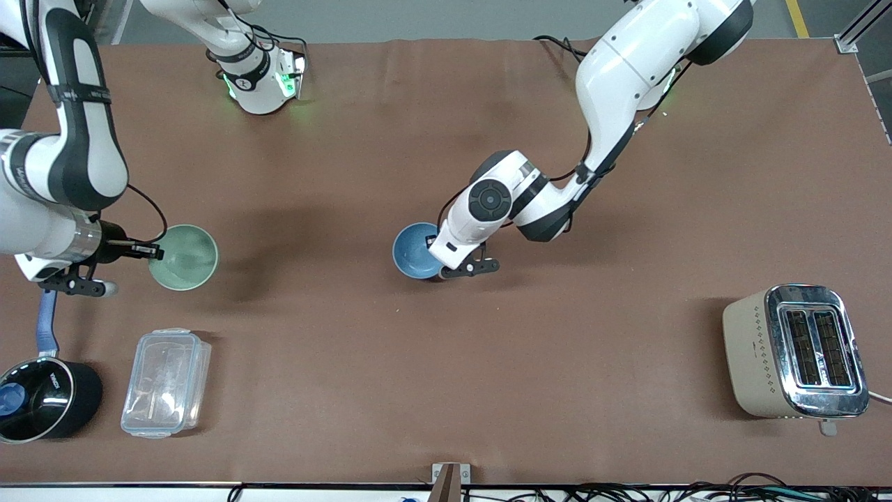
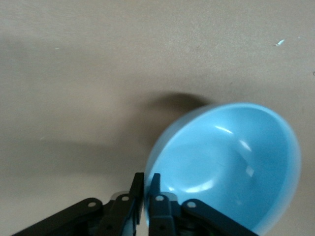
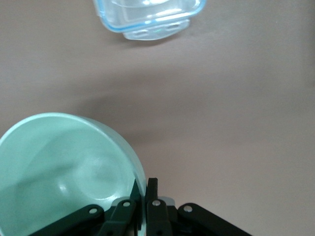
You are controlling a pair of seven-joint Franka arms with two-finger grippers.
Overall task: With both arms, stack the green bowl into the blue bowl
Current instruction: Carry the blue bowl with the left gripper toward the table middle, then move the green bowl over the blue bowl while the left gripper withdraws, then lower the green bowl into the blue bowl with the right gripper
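Observation:
The pale green bowl point(image 1: 183, 256) is toward the right arm's end of the table. My right gripper point(image 1: 155, 252) is shut on its rim. In the right wrist view the fingers point(image 3: 154, 189) pinch the rim of the green bowl point(image 3: 59, 167), one inside and one outside, and the bowl is tilted. The light-blue bowl point(image 1: 416, 249) is near the table's middle. My left gripper point(image 1: 437, 263) is shut on its rim. In the left wrist view the fingers point(image 2: 154, 183) clamp the rim of the blue bowl point(image 2: 231, 167), which is tilted over its shadow.
A clear plastic container point(image 1: 166, 382) lies nearer the front camera than the green bowl and also shows in the right wrist view point(image 3: 147, 14). A black saucepan point(image 1: 42, 401) with a blue handle stands beside the container. A toaster point(image 1: 794, 352) stands toward the left arm's end.

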